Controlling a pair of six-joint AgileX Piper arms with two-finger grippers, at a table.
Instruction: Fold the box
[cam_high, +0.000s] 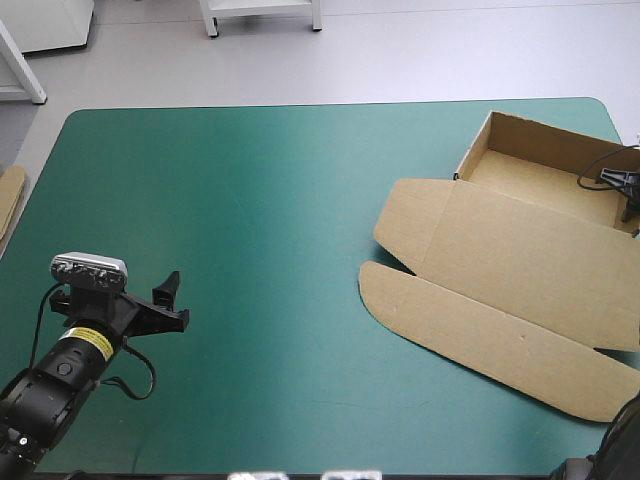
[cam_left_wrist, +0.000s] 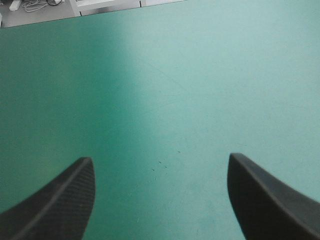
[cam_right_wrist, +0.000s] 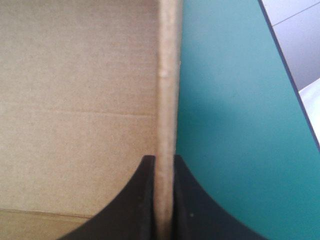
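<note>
The brown box (cam_high: 520, 250) lies at the table's right side as an open tray, its walls raised at the far right and its lid (cam_high: 500, 330) spread flat toward the front. My right gripper (cam_high: 622, 183) sits at the tray's right wall. In the right wrist view it (cam_right_wrist: 163, 159) is shut on the upright wall edge (cam_right_wrist: 168, 75), with the box floor (cam_right_wrist: 75, 100) on one side and teal-green cover on the other. My left gripper (cam_high: 172, 300) hovers near the front left corner, far from the box. It (cam_left_wrist: 160, 160) is open over bare cover.
An edge of more brown board (cam_high: 10, 198) shows at the table's left edge. The teal-green cover (cam_high: 270, 200) stretches between the left gripper and the box. The table's right edge (cam_right_wrist: 287, 75) runs close beside the held wall.
</note>
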